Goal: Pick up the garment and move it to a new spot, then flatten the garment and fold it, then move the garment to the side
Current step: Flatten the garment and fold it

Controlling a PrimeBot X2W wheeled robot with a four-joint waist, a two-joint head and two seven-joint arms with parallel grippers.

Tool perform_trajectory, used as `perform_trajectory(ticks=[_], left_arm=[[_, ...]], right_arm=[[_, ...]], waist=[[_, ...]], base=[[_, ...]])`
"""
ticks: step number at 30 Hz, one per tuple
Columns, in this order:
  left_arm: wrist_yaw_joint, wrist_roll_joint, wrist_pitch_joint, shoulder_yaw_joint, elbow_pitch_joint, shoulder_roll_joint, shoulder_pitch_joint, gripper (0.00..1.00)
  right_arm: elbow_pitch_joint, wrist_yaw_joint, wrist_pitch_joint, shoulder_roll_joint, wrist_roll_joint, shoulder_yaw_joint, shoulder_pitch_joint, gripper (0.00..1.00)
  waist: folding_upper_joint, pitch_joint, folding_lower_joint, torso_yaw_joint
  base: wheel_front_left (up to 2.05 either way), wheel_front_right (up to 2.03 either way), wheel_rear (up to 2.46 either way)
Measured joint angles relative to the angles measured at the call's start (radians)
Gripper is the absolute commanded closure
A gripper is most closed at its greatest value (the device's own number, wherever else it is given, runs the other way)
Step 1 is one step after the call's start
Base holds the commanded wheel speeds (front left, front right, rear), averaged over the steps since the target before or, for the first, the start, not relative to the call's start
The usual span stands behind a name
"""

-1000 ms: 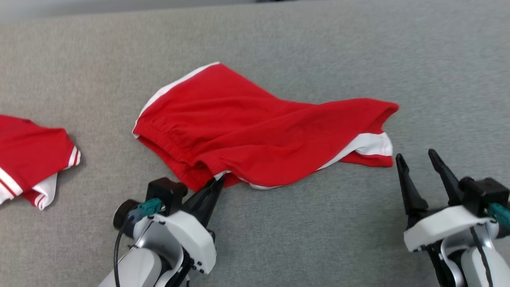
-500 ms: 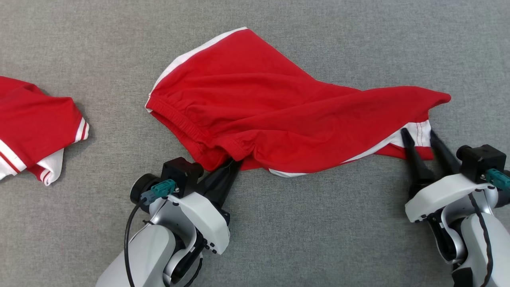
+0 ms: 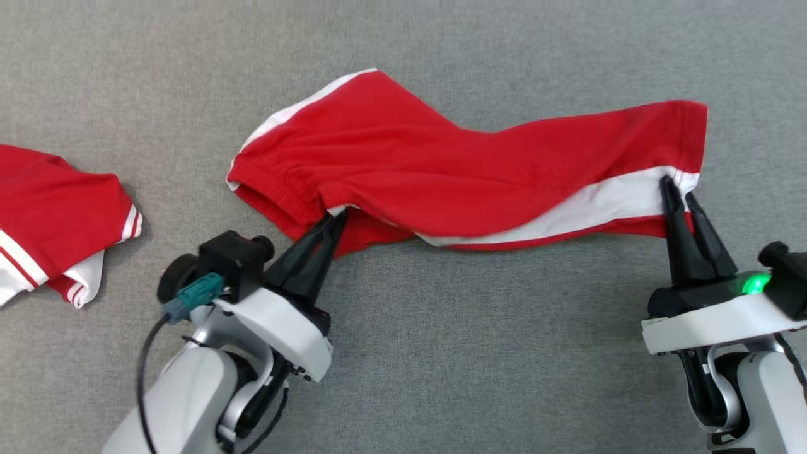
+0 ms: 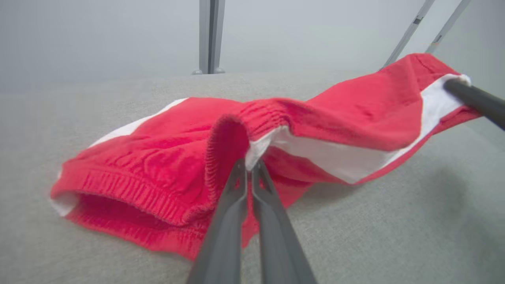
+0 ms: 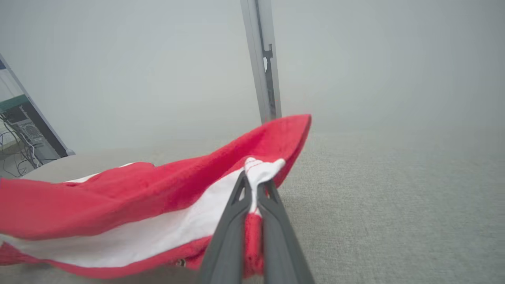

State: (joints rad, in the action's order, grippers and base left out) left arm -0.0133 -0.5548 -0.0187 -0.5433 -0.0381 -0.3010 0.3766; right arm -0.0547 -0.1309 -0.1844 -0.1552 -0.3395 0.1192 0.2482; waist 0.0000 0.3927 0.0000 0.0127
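The garment (image 3: 454, 170) is a pair of red shorts with white side stripes, stretched across the grey surface and partly lifted. My left gripper (image 3: 337, 217) is shut on its elastic waistband at the near left; the left wrist view shows the fingers (image 4: 236, 189) pinching the white stripe end by the waistband (image 4: 248, 154). My right gripper (image 3: 678, 189) is shut on the white hem corner at the leg end. In the right wrist view that corner of the garment (image 5: 260, 167) bunches between my closed fingers (image 5: 240, 197), and the cloth hangs off to the left.
A second red garment with white stripes (image 3: 57, 221) lies folded at the left edge. The grey fabric surface (image 3: 473, 353) stretches out all around. Metal frame posts (image 5: 262, 63) stand beyond the far edge, one of them (image 4: 209, 35) seen from the left wrist.
My right gripper moved up to the leg hem and closed on it. The garment is now pulled out longer between both grippers. The head camera also shifted.
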Motion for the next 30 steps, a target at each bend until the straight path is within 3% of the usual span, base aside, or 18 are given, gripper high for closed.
perform_trajectory(ticks=[9,21,30], left_arm=[[-0.055,0.01,-0.036,0.084,0.214,-0.103,-0.007,1.0],[-0.105,0.045,-0.13,0.167,0.434,-0.219,0.038,1.0],[-0.135,0.034,-0.163,0.17,0.487,-0.216,0.03,1.0]], right_arm=[[0.162,0.0,0.057,-0.027,-0.093,0.004,0.031,1.0],[0.31,0.0,0.118,-0.079,-0.097,-0.017,0.116,1.0],[0.357,0.0,0.168,-0.062,-0.084,-0.024,0.081,1.0]], waist=[[0.0,-0.098,0.0,-0.011],[0.0,-0.257,0.0,-0.004],[0.0,-0.276,0.0,-0.008]], base=[[0.0,0.0,0.0],[0.0,0.0,0.0],[0.0,0.0,0.0]])
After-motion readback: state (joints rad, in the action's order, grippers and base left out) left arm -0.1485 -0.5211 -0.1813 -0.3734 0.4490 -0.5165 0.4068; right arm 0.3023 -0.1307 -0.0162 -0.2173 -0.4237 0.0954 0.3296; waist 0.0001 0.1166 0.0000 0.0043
